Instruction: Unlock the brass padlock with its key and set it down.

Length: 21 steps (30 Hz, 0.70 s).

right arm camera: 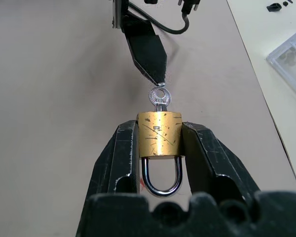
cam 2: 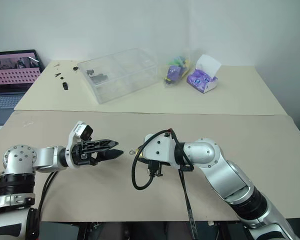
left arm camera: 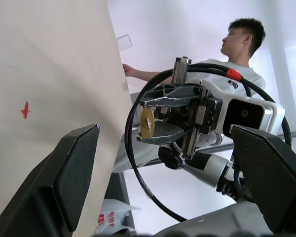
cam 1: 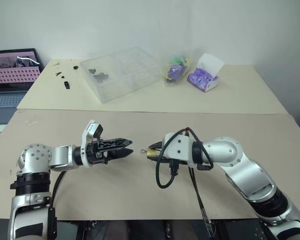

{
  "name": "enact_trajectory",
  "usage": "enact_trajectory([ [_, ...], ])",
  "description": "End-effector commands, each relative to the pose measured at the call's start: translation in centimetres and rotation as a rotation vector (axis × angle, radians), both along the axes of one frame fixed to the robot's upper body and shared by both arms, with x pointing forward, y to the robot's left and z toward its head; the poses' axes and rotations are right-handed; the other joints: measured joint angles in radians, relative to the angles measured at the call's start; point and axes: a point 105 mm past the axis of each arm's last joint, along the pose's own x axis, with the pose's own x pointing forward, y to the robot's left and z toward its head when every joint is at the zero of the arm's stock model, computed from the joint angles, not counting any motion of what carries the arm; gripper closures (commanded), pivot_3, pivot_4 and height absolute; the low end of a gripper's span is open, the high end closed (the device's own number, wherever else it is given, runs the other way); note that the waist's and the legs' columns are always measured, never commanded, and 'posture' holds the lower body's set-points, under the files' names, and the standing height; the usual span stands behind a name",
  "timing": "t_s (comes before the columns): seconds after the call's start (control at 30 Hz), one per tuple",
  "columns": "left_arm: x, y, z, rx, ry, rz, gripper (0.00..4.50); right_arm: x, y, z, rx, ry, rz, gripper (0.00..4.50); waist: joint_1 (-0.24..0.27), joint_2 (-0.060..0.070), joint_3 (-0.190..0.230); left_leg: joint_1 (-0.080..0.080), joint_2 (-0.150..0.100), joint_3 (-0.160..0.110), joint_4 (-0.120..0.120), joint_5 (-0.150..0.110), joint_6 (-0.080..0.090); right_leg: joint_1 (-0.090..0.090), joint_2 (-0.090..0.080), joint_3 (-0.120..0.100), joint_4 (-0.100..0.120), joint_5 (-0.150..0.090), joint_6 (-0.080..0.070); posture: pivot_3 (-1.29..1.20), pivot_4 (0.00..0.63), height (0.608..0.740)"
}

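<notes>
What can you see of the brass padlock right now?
The brass padlock is a small golden block, scratched and speckled, with a silver U-shaped shackle that looks seated. It is clamped by its two sides in the right gripper, held above the table, shackle toward the wrist. The key sits in its far end, round bow sticking out toward the open left gripper.
</notes>
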Motion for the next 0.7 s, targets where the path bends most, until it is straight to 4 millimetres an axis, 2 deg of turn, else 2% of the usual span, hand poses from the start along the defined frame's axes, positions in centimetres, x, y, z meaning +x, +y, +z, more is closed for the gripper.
enact_trajectory([
  [0.03,-0.3,-0.2,1.2,-0.016,-0.046,-0.028,0.00,-0.4,0.1,1.6,0.021,-0.060,0.021,3.59,0.000,0.000,0.000,0.000,0.000,0.000,0.000,0.000,0.000,0.000,0.000,0.000,0.000,0.000,0.000,0.00,0.150,0.740],
  [0.37,-2.4,-1.7,1.6,-0.010,-0.081,-0.171,0.00,-0.6,0.6,1.7,0.029,-0.057,0.047,3.59,0.001,0.000,0.000,0.000,0.000,0.000,0.000,0.000,0.000,0.000,0.000,0.000,-0.001,0.001,-0.001,0.00,0.150,0.740],
  [0.7,-1.4,-1.6,1.8,-0.016,-0.098,-0.145,0.00,-0.8,0.7,1.8,0.016,-0.058,0.071,3.59,0.002,0.000,0.000,-0.001,0.000,0.000,0.000,0.000,0.000,0.000,0.000,0.000,-0.001,0.001,-0.002,0.00,0.150,0.740],
])
